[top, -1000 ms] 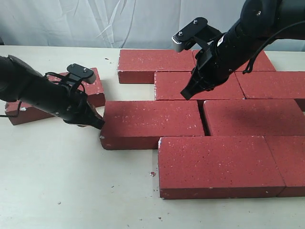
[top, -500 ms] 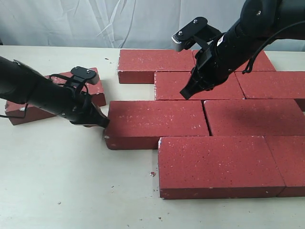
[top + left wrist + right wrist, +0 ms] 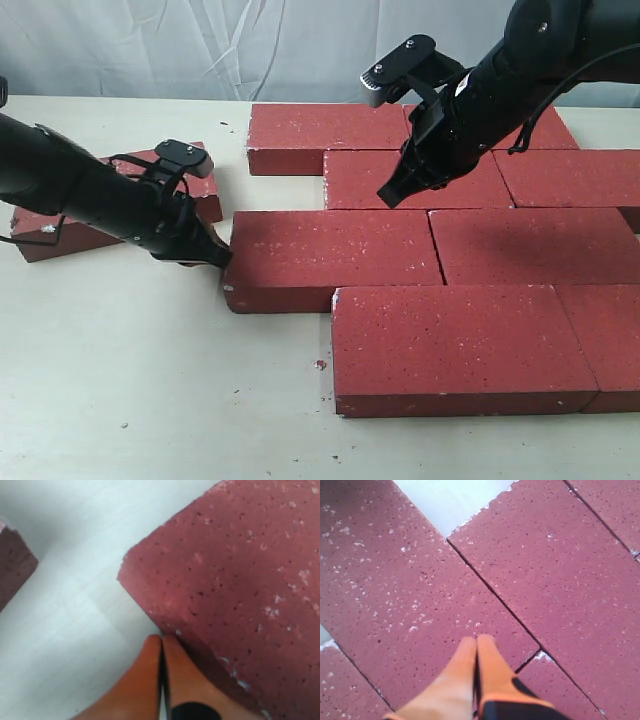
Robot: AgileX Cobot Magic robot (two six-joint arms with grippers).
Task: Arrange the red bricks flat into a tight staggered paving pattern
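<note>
Several red bricks (image 3: 440, 345) lie flat in staggered rows on the table's right half. The brick at the left end of the second row (image 3: 330, 258) (image 3: 240, 575) now sits tight against its right neighbour (image 3: 535, 245). My left gripper (image 3: 218, 256) (image 3: 162, 639) is shut and empty, its tips pressed against that brick's left end face. One more red brick (image 3: 120, 205) lies apart at the left, partly hidden behind the left arm. My right gripper (image 3: 388, 196) (image 3: 477, 641) is shut and empty, hovering just over a brick of the third row (image 3: 355, 180) (image 3: 420, 600).
The pale table (image 3: 150, 400) stretches bare at the front left, with small red crumbs (image 3: 320, 365) near the front brick. A white cloth backdrop (image 3: 200, 45) hangs behind the table's far edge.
My left gripper pushed the second-row brick to the right, closing the dark gap to its neighbour. The right arm stayed still.
</note>
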